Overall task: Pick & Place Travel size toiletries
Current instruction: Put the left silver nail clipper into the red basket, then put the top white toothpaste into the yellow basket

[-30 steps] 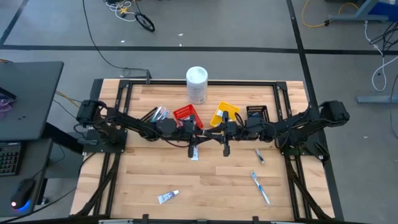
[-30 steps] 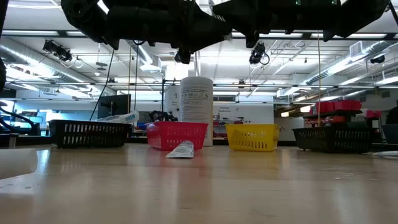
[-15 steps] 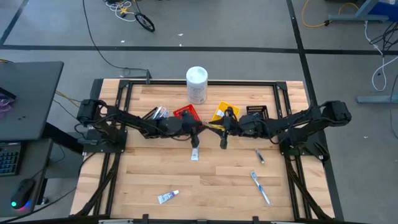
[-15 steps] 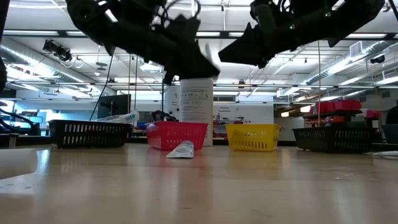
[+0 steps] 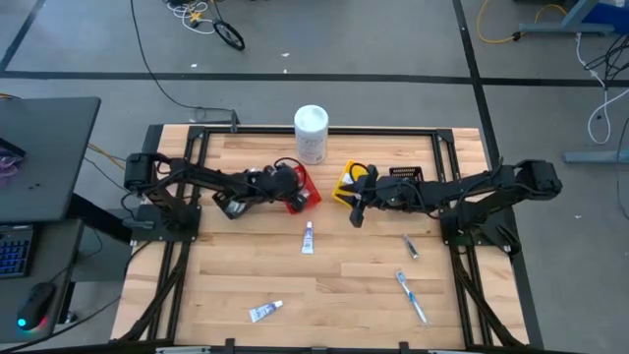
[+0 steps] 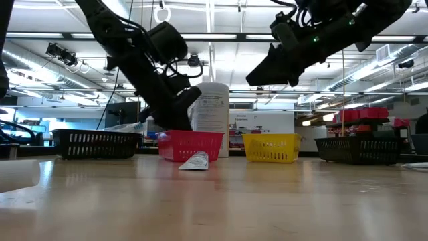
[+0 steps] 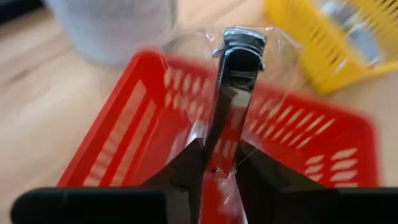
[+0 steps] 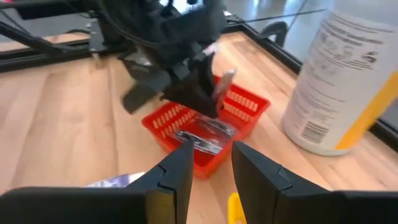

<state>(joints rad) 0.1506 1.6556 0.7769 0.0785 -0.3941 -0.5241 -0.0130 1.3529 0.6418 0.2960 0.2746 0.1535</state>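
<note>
Left gripper [image 7: 221, 165] clenched on a clear-wrapped metal nail clipper, held over the red bin [image 5: 298, 187] at about 11 o'clock from bench centre; wrapped items already lie in that bin per the right wrist view. White canister [image 5: 311, 133] stands at 12 o'clock behind the red bin. White-blue toothpaste tube [image 5: 308, 238] lies on the bench [image 5: 344, 285] near centre, just below the red bin; another tube [image 5: 264, 311] at 7 o'clock near the front edge. Right gripper [image 5: 358, 211] hangs released, fingers apart and holding nothing, just in front of the yellow bin [image 5: 350, 182] at 1 o'clock. Black bin [image 5: 405, 177] beside the yellow one at 2 o'clock. Small silvery tube [image 5: 410, 246] at 4 o'clock; toothbrush [image 5: 412, 297] at 5 o'clock.
</note>
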